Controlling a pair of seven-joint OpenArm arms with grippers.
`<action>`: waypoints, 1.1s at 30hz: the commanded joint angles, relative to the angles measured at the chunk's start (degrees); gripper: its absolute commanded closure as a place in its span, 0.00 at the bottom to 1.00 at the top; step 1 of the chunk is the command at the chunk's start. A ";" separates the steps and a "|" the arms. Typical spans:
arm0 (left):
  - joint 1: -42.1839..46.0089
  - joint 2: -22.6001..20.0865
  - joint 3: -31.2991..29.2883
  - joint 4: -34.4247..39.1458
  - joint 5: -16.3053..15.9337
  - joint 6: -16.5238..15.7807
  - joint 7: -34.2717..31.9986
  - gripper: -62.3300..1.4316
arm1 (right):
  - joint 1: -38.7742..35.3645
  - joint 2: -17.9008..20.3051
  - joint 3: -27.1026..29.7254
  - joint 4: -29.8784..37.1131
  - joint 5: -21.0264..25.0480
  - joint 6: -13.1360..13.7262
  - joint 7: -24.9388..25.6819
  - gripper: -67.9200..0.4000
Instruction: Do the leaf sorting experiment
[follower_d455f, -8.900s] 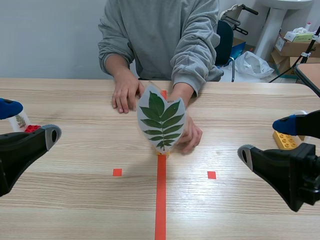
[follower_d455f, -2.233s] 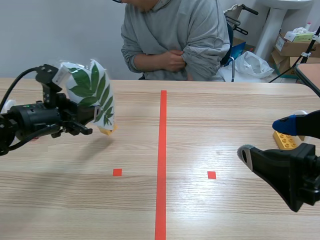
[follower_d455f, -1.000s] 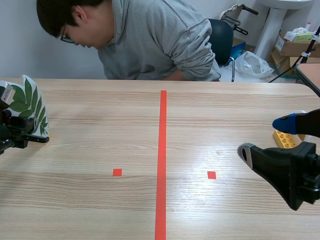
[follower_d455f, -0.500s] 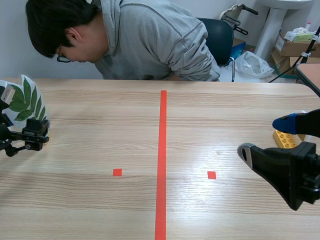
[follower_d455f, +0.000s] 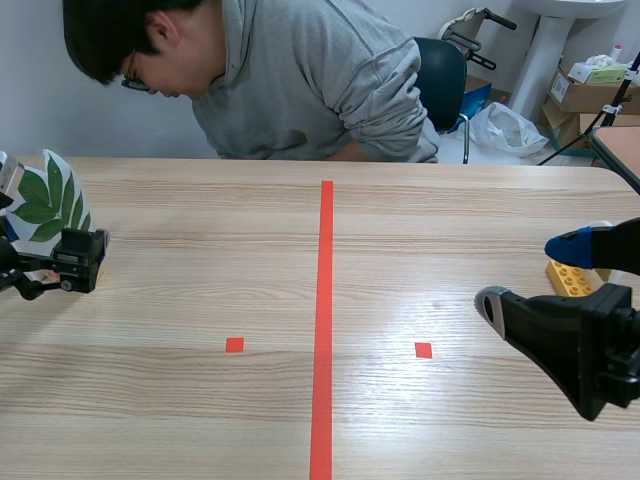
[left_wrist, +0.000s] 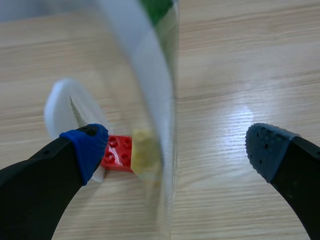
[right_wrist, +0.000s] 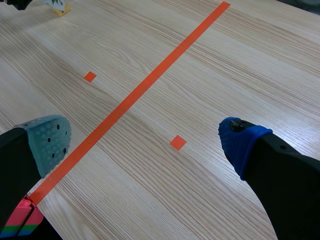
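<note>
Leaf card (follower_d455f: 55, 200) stands upright at the table's (follower_d455f: 200, 400) far left edge on a small yellow base (left_wrist: 145, 152). It sits between the left gripper's (left_wrist: 177, 147) fingers, but the jaws are spread wide and neither pad touches it. A red brick (left_wrist: 117, 152) and a second white card (left_wrist: 67, 107) are just behind. Right gripper (right_wrist: 146, 142) hangs high on the right – jaws apart, holding nothing – with a yellow brick (follower_d455f: 568, 280) beside it. Person (follower_d455f: 300, 80) leans over the far side.
</note>
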 joint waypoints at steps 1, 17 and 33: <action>0.70 -1.31 -1.07 3.34 -1.01 0.00 -0.81 0.06 | 0.55 0.44 0.28 0.31 0.81 0.46 0.98 0.10; 14.86 -5.14 -10.64 23.82 -6.82 -0.26 3.17 0.06 | 0.55 -0.48 0.26 0.31 0.81 0.46 0.83 0.10; 32.15 -5.55 -14.34 48.00 -11.34 -4.48 7.19 0.06 | 0.55 -0.46 0.28 0.31 0.81 0.46 0.83 0.10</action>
